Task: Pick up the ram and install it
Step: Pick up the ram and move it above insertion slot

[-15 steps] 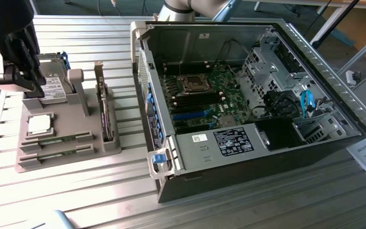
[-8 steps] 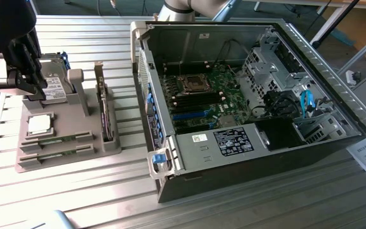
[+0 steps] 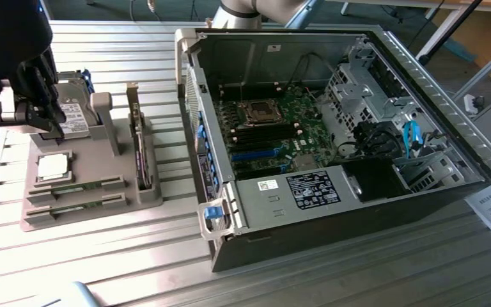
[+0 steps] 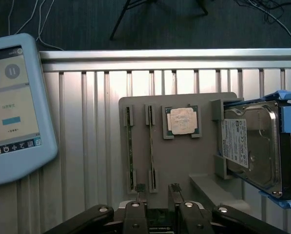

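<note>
Lining up on the ram [image 4: 151, 146] is, as we judge it, the step in hand. The stick stands on edge in a slot of the grey holder [image 4: 184, 165], untouched, just beside the processor [image 4: 183, 121]. The pincer [image 4: 156, 195] hangs above the holder's near edge with its fingers spread and nothing between them. In the wrist view that stick's line runs into the gap between the two fingertips.

To do this well, we would keep the fingers square to the thin board, so the pads meet its flat faces and not its chips at an angle. We would also centre along its length, so that it lifts straight out of the slot without tilting.

A second stick [image 4: 129, 146] stands in the neighbouring slot, close enough that one finger must pass between the two. The hard drive [image 4: 252, 146] leans in its cradle on the far side of the processor, and in the exterior view the pincer [image 3: 48, 125] hangs right in front of it. A tablet [image 4: 13, 107] lies on the slatted bench [image 4: 87, 122], apart from the holder. The open computer case [image 3: 339, 147], with its motherboard [image 3: 271, 128], sits towards the exterior view's right.
</note>
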Robot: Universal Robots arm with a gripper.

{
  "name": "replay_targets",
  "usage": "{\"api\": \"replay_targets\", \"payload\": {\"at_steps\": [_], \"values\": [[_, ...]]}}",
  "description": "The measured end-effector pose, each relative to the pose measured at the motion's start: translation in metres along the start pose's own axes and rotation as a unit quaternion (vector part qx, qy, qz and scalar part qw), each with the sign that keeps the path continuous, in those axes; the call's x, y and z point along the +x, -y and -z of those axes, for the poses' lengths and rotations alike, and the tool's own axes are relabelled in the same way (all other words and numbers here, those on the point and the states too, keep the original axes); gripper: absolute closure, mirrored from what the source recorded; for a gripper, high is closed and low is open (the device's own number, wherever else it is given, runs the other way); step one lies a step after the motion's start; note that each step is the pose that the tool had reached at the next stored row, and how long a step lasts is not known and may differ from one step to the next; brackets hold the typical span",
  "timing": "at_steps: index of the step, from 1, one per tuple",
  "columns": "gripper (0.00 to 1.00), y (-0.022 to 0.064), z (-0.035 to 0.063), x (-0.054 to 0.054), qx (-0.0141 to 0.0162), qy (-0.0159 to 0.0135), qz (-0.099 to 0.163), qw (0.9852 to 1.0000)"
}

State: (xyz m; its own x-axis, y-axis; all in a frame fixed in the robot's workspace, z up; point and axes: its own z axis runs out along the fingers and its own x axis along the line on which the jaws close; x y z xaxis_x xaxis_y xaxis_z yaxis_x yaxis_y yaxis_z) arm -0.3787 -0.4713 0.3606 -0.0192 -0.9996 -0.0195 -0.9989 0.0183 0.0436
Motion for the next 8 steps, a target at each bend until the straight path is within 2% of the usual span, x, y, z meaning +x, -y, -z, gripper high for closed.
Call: {"api": "replay_targets", "payload": {"at_steps": [8], "values": [[0.69,0.0006,-0.0131,0.0,-0.0007,0.0,0.0,1.0]]}}
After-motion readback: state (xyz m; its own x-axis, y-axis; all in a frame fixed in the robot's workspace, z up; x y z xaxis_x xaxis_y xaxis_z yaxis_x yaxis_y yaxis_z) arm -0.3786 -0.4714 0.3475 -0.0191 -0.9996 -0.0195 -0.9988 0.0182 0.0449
